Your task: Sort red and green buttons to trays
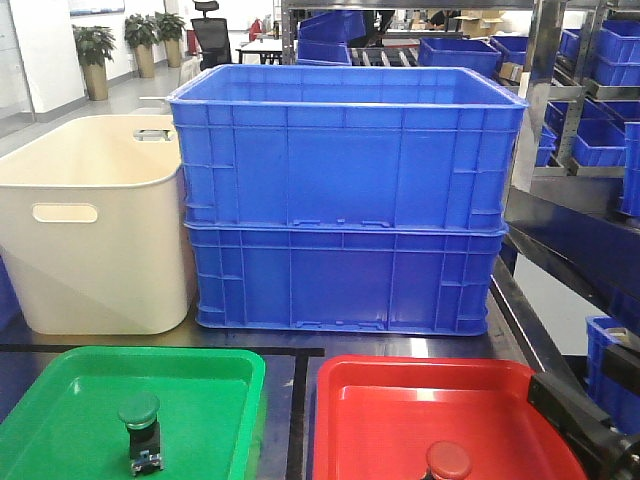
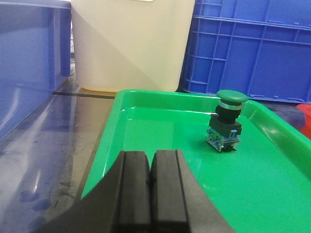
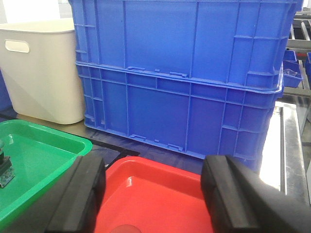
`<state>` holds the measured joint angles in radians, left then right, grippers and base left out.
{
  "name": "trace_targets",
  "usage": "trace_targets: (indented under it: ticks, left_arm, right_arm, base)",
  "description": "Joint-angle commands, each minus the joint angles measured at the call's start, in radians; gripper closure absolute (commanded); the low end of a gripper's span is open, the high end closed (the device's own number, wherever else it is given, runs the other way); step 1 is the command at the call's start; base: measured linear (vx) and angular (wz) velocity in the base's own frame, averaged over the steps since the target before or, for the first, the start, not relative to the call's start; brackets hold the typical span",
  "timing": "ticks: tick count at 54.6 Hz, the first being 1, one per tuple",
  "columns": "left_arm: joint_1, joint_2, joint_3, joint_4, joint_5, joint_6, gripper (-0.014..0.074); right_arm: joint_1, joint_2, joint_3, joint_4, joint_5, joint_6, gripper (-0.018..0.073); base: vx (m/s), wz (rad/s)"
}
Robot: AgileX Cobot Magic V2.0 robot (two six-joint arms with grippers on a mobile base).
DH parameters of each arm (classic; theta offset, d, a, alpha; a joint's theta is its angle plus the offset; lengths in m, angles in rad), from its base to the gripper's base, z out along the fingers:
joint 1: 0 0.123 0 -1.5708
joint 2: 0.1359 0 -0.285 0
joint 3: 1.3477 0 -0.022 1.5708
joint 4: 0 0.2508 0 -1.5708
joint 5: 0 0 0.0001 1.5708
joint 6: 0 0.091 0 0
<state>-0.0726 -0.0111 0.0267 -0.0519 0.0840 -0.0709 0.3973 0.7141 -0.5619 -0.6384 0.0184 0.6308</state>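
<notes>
The green button (image 1: 138, 425) stands upright in the green tray (image 1: 60, 400) at the front left. The red button (image 1: 448, 460) sits in the red tray (image 1: 400, 410) at the front right. In the left wrist view my left gripper (image 2: 150, 160) is shut and empty over the green tray's (image 2: 160, 126) near left part, with the green button (image 2: 227, 121) ahead to its right. My right gripper (image 3: 154, 179) is open above the red tray (image 3: 160, 194). The red button's cap (image 3: 127, 229) just shows between its fingers at the bottom edge, untouched.
Two stacked blue crates (image 1: 345, 200) stand right behind the trays, with a cream tub (image 1: 95, 225) to their left. Shelving with more blue bins (image 1: 600, 100) runs along the right. Part of my right arm (image 1: 585, 415) reaches in at the bottom right.
</notes>
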Motion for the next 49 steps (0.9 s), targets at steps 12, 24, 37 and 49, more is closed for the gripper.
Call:
trace_targets:
  ticks: [12,24,37,49]
  left_arm:
    - [-0.006,-0.015,-0.027,0.0,-0.075,-0.01,0.0603]
    - [-0.006,-0.015,-0.027,0.0,-0.075,-0.01,0.0603]
    - [-0.006,-0.015,-0.027,0.0,-0.075,-0.01,0.0602]
    - [-0.006,-0.015,-0.027,0.0,-0.075,-0.01,0.0602]
  right_arm:
    - [-0.002,-0.003,-0.03,-0.002,-0.06,0.001,0.0083]
    - [-0.002,-0.015,-0.03,0.029,-0.043,0.001,0.0083]
    - [-0.002,-0.265,0.125,0.271,-0.018,-0.064,0.0083]
    - [-0.087,-0.62,0.336,0.416,0.098,-0.151,0.0154]
  base:
    - [0.0,0.0]
    - [0.0,0.0]
    - [0.0,0.0]
    - [0.0,0.0]
